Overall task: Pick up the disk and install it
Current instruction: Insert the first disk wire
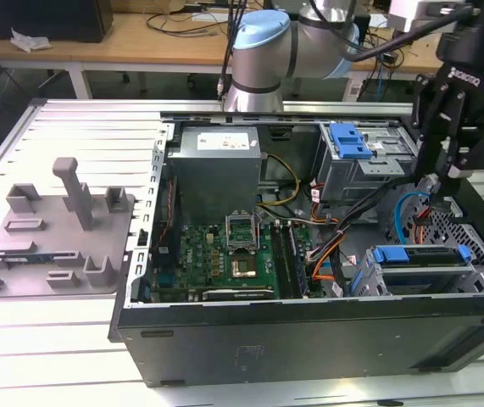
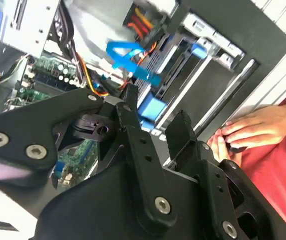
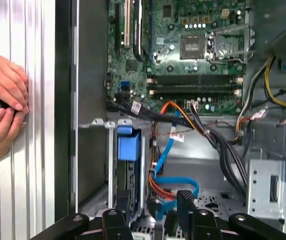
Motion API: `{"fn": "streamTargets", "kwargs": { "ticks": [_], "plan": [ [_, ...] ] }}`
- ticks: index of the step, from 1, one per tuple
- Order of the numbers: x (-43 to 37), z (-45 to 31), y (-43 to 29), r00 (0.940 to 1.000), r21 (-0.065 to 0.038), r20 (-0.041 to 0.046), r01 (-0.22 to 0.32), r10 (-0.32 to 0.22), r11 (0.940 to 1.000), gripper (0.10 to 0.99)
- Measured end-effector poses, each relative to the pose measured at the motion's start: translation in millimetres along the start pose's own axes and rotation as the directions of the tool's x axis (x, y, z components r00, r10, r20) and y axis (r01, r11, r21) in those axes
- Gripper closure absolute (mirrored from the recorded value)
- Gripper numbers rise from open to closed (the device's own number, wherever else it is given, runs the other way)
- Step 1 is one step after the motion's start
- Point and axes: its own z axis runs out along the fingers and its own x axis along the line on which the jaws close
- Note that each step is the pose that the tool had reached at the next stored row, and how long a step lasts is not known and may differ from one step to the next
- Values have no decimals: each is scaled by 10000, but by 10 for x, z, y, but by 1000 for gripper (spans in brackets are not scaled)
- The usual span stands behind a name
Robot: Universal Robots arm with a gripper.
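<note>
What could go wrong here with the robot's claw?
1. The open gripper points at a blue cable and orange wires lying between its fingers; going deeper, it might snag them.
2. A person's hands rest on the table beside the case; a sideways swing of the arm could bump them.

A ribbed metal table [image 1: 72,136] carries an open black computer case [image 1: 309,335] lying on its side. Beside it, toward the table's edge at the exterior view's left, lies a grey fixture plate [image 1: 51,242].
</note>
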Motion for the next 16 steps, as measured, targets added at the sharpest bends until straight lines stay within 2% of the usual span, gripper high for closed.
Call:
{"fn": "streamTargets", "kwargs": {
  "ticks": [2, 4, 6, 8, 9, 11, 14, 16],
  "plan": [
    [-14, 0, -102, 10000, -8, -41, -32, 32, 10000, 584],
    [-28, -1, -145, 9999, -19, -94, -81, 81, 10000, 584],
    [-63, -1, -171, 9997, -22, -216, -89, 88, 10000, 584],
    [-110, -1, -190, 9992, -27, -379, -86, 85, 10000, 584],
    [-167, -2, -208, 9986, -35, -514, -82, 81, 10000, 584],
    [-213, -1, -251, 9984, -63, -537, -170, 167, 9998, 584],
    [-221, 25, -258, 9958, -186, -549, -744, 733, 9971, 584],
    [-226, 46, -258, 9911, -286, -565, -1220, 1203, 9921, 584]
  ]
}}
